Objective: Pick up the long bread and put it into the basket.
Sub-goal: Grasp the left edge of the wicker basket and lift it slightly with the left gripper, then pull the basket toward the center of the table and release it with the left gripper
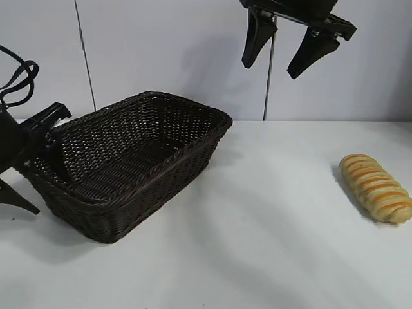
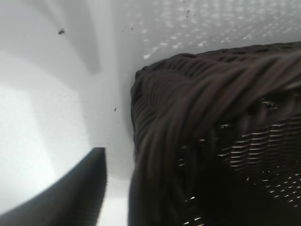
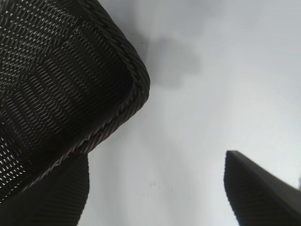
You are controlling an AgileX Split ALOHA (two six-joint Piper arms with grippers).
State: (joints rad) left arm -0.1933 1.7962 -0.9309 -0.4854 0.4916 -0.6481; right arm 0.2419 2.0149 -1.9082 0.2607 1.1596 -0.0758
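Observation:
The long bread [image 1: 376, 188], pale yellow with orange-brown ridges, lies on the white table at the far right. The dark woven basket [image 1: 138, 164] sits at the left, nothing inside it. My left gripper [image 1: 42, 180] is at the basket's left end, open across the braided rim [image 2: 188, 108]: one finger [image 2: 80, 188] is outside the wall, the other hidden inside. My right gripper [image 1: 270, 67] hangs open high above the table's middle, beyond the basket's right corner [image 3: 131, 89] and well left of the bread, holding nothing.
A white wall with a dark vertical seam [image 1: 84, 58] stands behind the table [image 1: 270, 244]. Bare white tabletop lies between the basket and the bread.

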